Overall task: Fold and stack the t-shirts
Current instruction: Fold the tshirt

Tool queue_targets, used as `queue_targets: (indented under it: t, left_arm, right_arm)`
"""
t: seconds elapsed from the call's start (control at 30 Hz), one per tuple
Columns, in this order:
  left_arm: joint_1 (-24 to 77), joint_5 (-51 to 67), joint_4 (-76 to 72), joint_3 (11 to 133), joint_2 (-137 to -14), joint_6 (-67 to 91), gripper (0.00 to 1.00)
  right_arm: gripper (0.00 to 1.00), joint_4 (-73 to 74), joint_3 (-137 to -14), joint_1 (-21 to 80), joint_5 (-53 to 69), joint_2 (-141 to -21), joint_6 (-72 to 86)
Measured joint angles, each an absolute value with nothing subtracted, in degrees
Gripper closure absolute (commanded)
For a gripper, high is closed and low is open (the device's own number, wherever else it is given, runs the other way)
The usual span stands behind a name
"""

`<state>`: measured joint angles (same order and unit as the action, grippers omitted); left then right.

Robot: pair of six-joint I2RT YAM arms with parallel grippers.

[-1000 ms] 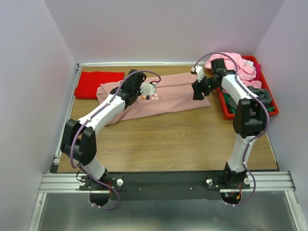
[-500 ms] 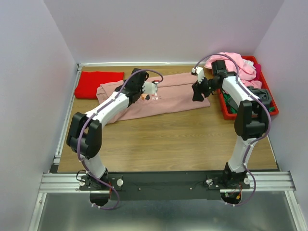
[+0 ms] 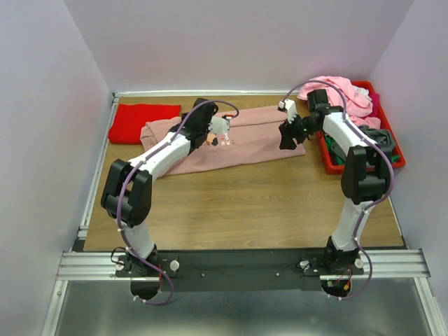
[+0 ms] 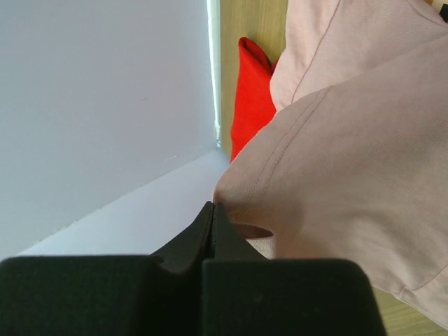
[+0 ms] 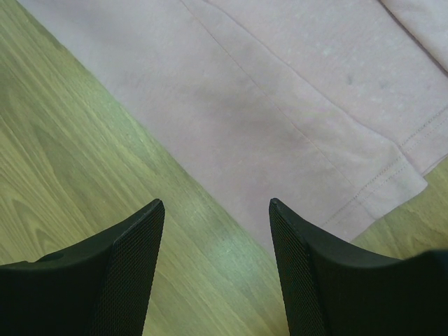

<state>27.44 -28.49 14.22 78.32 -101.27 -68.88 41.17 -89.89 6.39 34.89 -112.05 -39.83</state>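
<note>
Across the far half of the wooden table [image 3: 245, 203], the dusty-pink t-shirt [image 3: 259, 143] lies spread with its long axis running left to right. One end sits near the folded bright red t-shirt [image 3: 143, 120] in the far-left corner. The other end reaches almost to the red plastic bin [image 3: 385, 117], which carries a heap of t-shirts [image 3: 343, 94]. The left gripper [image 4: 212, 210] has its fingers pressed together on the pink fabric at the left end of the garment, close to the red t-shirt. Its wrist view shows the cloth raised and draping away from the pinch. The right gripper [image 5: 215, 204] hangs over the shirt's right end with its fingers apart and nothing between them. Beneath it the shirt's edge runs diagonally, with cloth on the far side and bare wood on the near side, and a hem corner lies off to the right of the fingers. The right arm is plainly the nearer one to this end. The coming move probably depends on those fingers dropping onto the edge just below them and closing on it. With each arm then holding part of the shirt, it could be folded.
</note>
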Motion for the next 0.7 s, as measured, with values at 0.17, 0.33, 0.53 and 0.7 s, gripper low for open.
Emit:
queue_targets:
  t: [0.17, 0.33, 0.53, 0.7]
  left_arm:
    - [27.4, -29.0, 12.7, 78.3, -102.1, -69.6, 1.0]
    - [27.4, -29.3, 11.5, 78.3, -103.5, -70.1, 1.0]
    - [27.4, -29.6, 10.5, 78.6, -104.6, -70.5, 1.0]
    - [27.4, -30.1, 9.3, 79.4, -105.3, -71.0, 1.0]
  right_arm:
    - [0.32, 41.1, -89.8, 6.4, 35.1, -112.0, -39.8]
    - [0.32, 41.0, -89.8, 6.4, 35.2, -112.0, -39.8]
    - [0.31, 40.7, -89.3, 6.4, 35.3, -112.0, -39.8]
    - [0.31, 40.5, -89.0, 6.4, 35.3, -112.0, -39.8]
